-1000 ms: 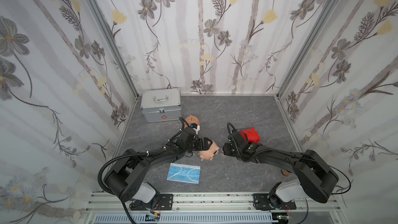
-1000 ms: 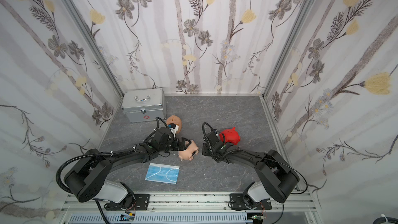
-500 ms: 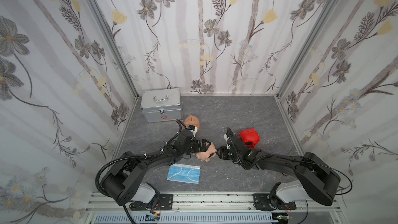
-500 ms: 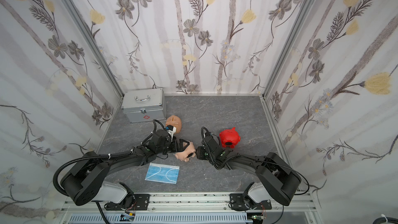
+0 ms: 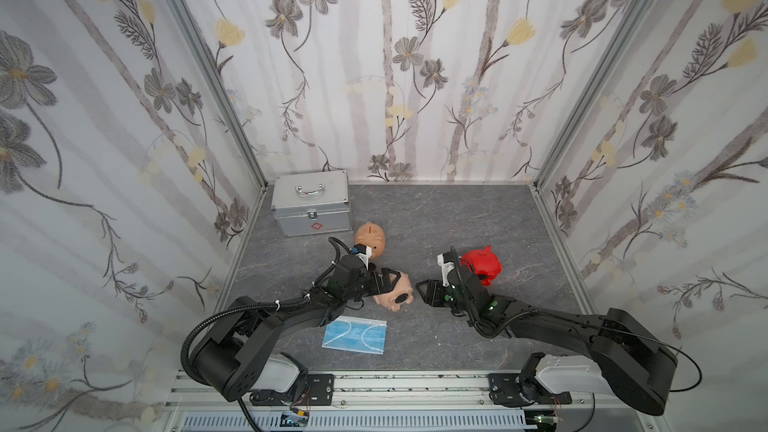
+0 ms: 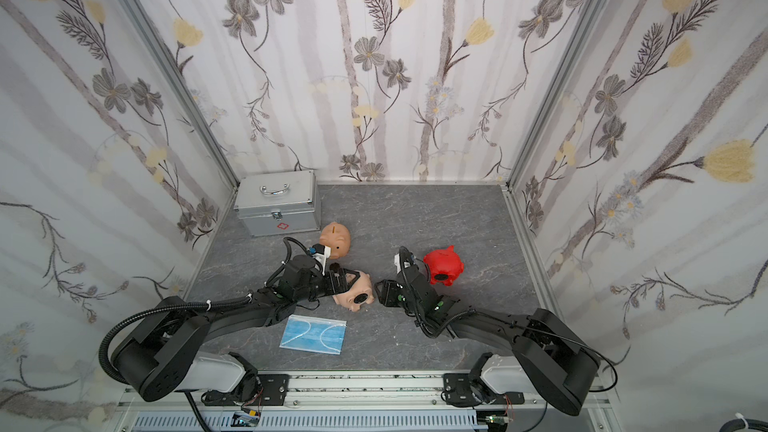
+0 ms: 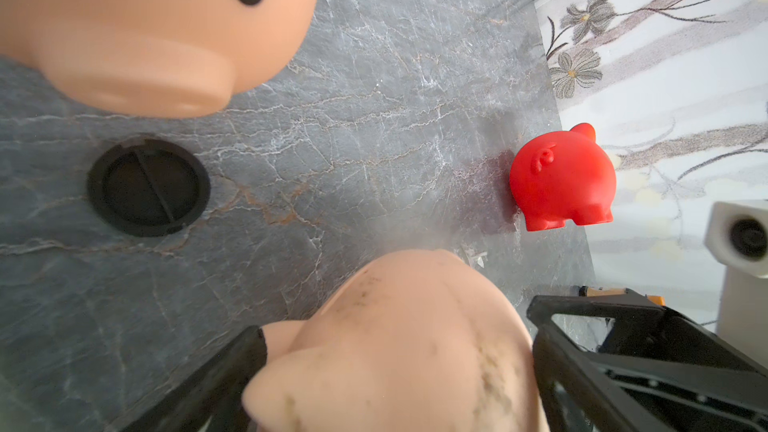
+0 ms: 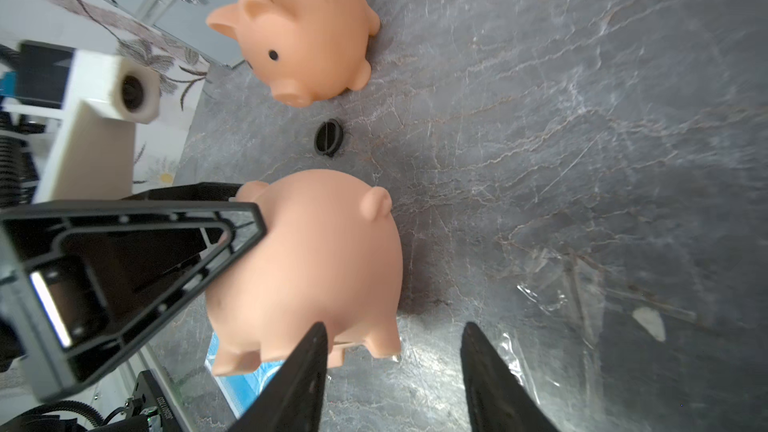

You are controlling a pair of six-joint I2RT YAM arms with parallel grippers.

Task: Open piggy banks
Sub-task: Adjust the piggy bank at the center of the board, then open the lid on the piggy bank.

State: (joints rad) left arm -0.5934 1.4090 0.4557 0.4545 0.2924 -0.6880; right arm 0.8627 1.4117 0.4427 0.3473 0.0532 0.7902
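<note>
A peach piggy bank [image 5: 390, 289] [image 6: 353, 289] [image 8: 324, 251] lies on its side, its black belly plug [image 5: 401, 297] [image 6: 361, 297] in place and facing the front. My left gripper [image 5: 388, 281] [image 7: 397, 326] is shut on its body, one finger pressed on each flank. Just right of it, my right gripper [image 5: 420, 293] [image 8: 395, 326] is open and holds nothing; its fingertips are by the pig's feet. A second peach piggy bank [image 5: 371, 236] [image 7: 137, 27] stands behind. The red piggy bank [image 5: 482, 264] [image 7: 563, 178] lies on its side to the right.
A loose black plug [image 7: 147, 187] [image 8: 329, 137] lies on the floor between the two peach pigs. A silver case [image 5: 311, 207] stands at the back left. A blue face mask [image 5: 355, 336] lies near the front. Clear film [image 8: 582, 284] lies on the floor.
My right gripper went in to the held pig's belly, then drew back a little to the right with its jaws wider. The left gripper kept its hold.
</note>
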